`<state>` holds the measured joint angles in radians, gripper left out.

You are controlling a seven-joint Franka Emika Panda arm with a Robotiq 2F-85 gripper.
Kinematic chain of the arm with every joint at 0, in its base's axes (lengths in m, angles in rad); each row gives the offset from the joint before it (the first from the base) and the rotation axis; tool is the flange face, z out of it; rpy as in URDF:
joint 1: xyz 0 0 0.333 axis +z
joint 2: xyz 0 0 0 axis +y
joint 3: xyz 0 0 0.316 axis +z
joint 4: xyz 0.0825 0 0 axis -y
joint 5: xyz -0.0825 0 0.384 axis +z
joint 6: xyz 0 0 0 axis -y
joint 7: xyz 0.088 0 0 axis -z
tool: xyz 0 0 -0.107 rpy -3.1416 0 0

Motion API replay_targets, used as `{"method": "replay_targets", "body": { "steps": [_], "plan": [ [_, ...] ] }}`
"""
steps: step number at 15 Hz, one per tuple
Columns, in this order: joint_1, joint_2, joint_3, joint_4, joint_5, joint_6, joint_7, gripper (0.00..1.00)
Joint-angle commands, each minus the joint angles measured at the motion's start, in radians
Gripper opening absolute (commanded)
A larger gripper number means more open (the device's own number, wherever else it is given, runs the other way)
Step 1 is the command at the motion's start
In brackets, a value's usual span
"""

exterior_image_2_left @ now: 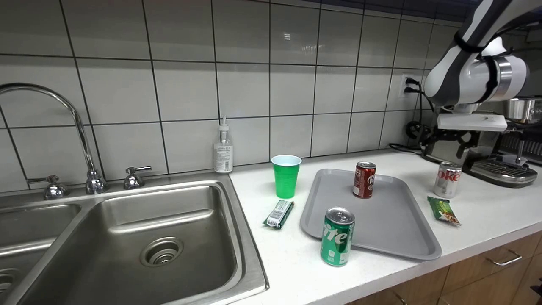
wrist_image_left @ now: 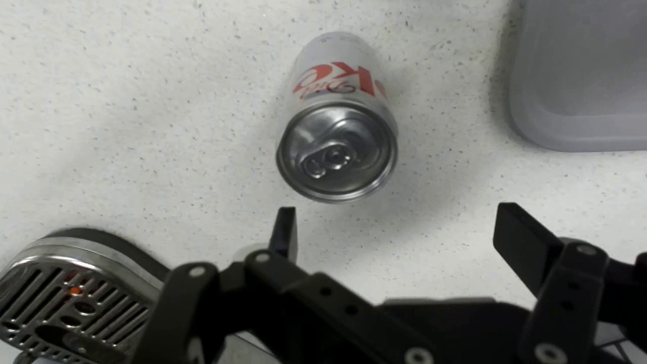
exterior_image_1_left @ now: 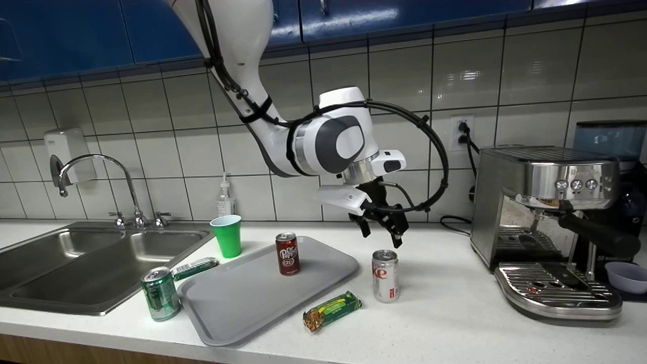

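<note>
My black gripper (wrist_image_left: 397,220) stands open above the counter, nothing between its fingers. Nearest to it is a silver Diet Coke can (wrist_image_left: 336,71), upright on the counter and untouched. In the wrist view the can lies ahead of the fingertips, toward the left finger. An exterior view has the gripper (exterior_image_1_left: 381,239) a little higher than this can (exterior_image_1_left: 385,277). Left of it, a dark red Dr Pepper can (exterior_image_1_left: 288,255) stands on a grey tray (exterior_image_1_left: 237,308). A green-wrapped snack bar (exterior_image_1_left: 332,310) lies between tray and silver can. By the tray's near left corner stands a green Sprite can (exterior_image_2_left: 337,237).
A green cup (exterior_image_2_left: 286,178) and a second wrapped bar (exterior_image_2_left: 278,214) sit between tray and sink (exterior_image_2_left: 127,237). The steel espresso machine (exterior_image_1_left: 546,212) stands right of the gripper, its drip tray (wrist_image_left: 76,303) showing in the wrist view. A tiled wall (exterior_image_1_left: 303,197) runs behind.
</note>
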<state>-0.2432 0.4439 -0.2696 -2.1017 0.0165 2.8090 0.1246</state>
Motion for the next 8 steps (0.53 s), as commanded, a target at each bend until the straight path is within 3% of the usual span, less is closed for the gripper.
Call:
{"method": "replay_targets", "body": {
  "steps": [1,8],
  "plan": [
    [-0.023,-0.068,0.051,-0.027,0.038,-0.037,-0.061,1.0],
    [-0.005,-0.125,0.117,-0.061,0.069,-0.038,-0.105,1.0]
  ]
}}
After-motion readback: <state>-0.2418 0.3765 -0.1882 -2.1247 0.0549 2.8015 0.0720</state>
